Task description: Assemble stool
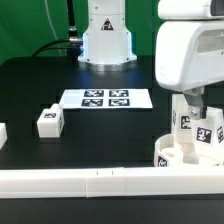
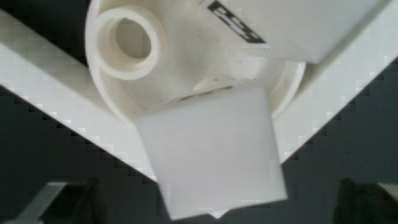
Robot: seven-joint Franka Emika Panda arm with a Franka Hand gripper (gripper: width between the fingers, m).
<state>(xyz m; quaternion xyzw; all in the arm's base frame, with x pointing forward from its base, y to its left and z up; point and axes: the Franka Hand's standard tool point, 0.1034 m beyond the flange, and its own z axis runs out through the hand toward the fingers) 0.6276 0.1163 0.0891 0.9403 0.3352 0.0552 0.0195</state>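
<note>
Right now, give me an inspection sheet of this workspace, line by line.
Surface: black table; marker board flat at mid-table.
Job's things: stool seat disc at the exterior view's right, two upright legs standing on it; loose leg apart, toward the exterior view's left.
Clutter: white rail bar along the near edge; white piece cut off by the frame.
Grippers: gripper open, fingers either side of one upright leg, apparently not touching it.
Cables: dark line behind the arm's base, possibly a cable.
Surroundings: green backdrop.
</note>
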